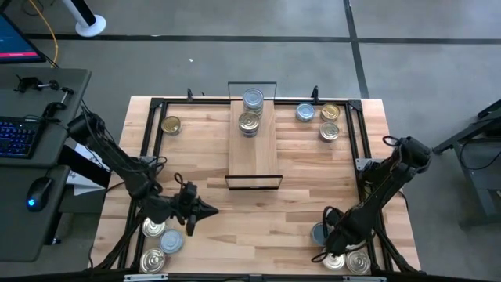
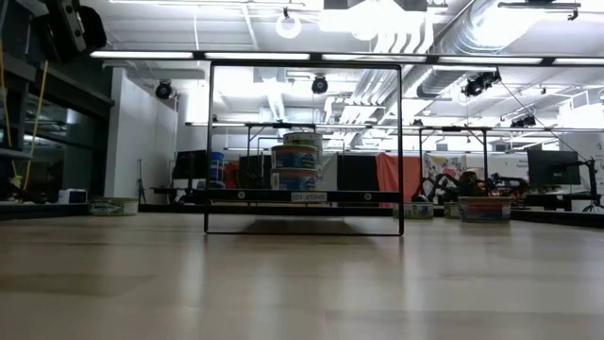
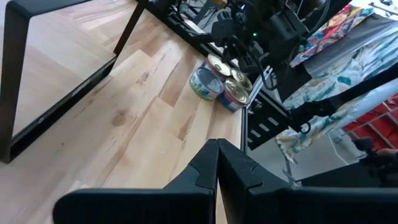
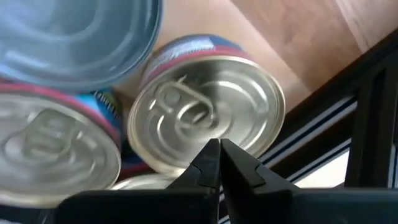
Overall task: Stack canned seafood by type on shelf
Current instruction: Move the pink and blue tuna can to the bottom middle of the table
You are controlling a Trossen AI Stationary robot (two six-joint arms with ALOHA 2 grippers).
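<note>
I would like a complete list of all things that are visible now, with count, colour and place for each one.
shelf: one, light wood with black wire end frames, table centre.
tins on the shelf: two stacks at its far end, silver-topped and gold-topped; count per stack unclear.
tin far left: one, gold top, alone on the table.
tins far right: three, one silver-blue and two gold.
tins near left: three, near corner.
tins near right: four, partly hidden by the arm.
table: one, butcher-block wood.
keyboard: one, blue-lit, left desk.
left gripper: shut, empty, above bare table.
right gripper: shut, over the near-right tins.
</note>
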